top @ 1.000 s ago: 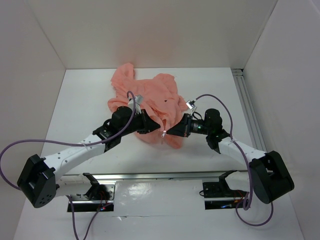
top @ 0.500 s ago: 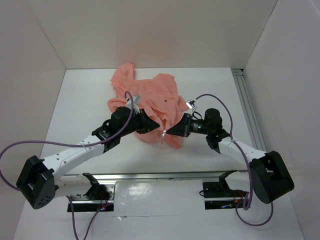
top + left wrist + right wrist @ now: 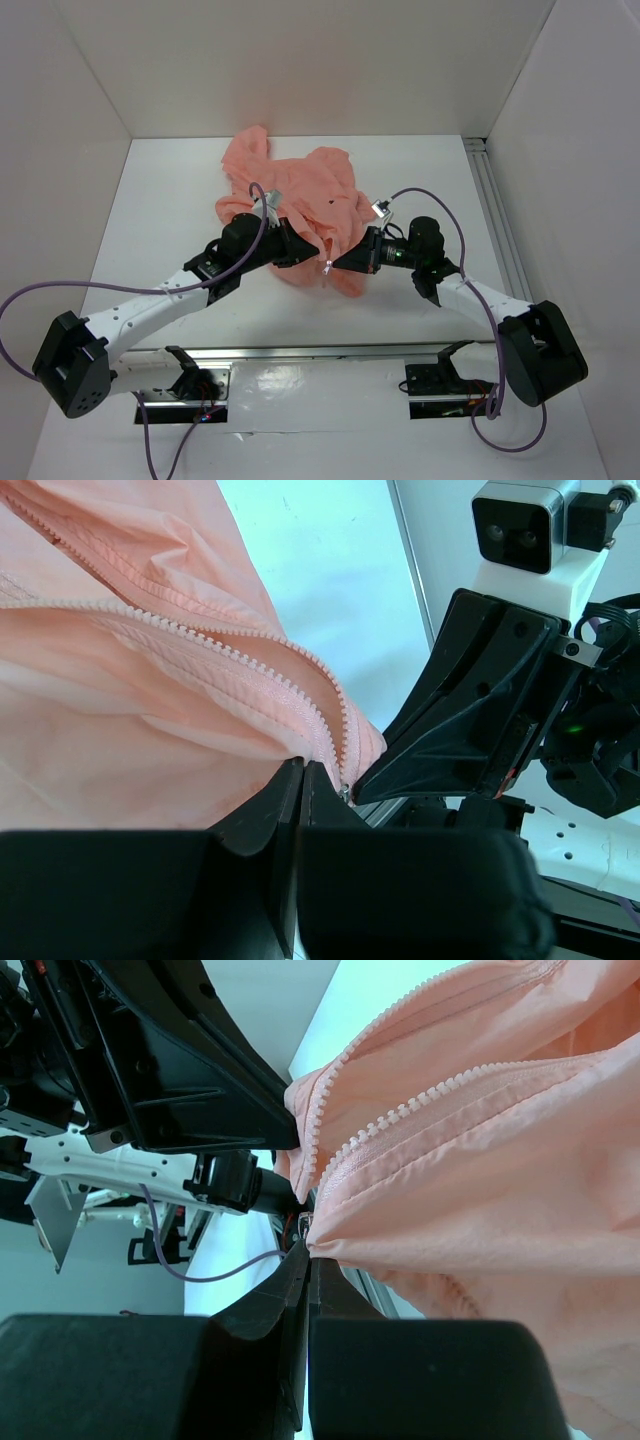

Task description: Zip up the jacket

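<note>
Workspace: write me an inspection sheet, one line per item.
Surface: white table, glossy at the near edge.
Job's things: jacket crumpled mid-table; zipper open, its tooth rows meeting only at the bottom end.
Clutter: nothing seen.
Grippers: left gripper and right gripper both shut on the jacket's edge, beside the zipper's bottom end.
Cables: purple cables loop off both arms.
Surroundings: white walls; rail along the right edge.
</note>
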{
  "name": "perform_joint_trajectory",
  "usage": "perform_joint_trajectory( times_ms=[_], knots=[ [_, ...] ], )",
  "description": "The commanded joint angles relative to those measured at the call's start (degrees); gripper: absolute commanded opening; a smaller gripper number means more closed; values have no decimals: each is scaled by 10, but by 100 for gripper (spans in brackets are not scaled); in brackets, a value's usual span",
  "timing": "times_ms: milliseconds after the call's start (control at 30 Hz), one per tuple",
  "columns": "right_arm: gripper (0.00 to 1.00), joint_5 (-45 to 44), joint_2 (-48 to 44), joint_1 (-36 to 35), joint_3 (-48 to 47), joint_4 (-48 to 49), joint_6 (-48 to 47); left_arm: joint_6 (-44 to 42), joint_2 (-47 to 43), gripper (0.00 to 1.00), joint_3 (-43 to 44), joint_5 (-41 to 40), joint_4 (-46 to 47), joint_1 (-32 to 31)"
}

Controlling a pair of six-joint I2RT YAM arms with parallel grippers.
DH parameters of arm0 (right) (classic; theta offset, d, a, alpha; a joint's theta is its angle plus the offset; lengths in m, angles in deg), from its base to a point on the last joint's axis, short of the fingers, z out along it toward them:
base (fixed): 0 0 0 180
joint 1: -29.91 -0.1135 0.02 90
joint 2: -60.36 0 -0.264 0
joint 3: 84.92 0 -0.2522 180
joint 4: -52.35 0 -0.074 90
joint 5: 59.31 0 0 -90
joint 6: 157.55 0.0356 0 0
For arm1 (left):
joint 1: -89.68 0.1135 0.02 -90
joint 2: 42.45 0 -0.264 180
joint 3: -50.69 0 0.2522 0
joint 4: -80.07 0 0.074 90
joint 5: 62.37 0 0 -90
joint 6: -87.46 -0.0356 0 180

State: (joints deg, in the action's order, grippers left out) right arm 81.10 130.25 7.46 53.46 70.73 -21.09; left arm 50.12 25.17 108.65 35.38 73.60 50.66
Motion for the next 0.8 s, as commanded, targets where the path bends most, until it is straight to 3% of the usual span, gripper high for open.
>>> perform_joint_trajectory(
  times_ms=[0,767],
  knots=[
    [0,10,2,3,-21,34,-6,-4,-3,0,2,3,24,-2],
    [0,21,2,3,-26,20,-14,-3,8,0,2,-15,24,-12]
  ],
)
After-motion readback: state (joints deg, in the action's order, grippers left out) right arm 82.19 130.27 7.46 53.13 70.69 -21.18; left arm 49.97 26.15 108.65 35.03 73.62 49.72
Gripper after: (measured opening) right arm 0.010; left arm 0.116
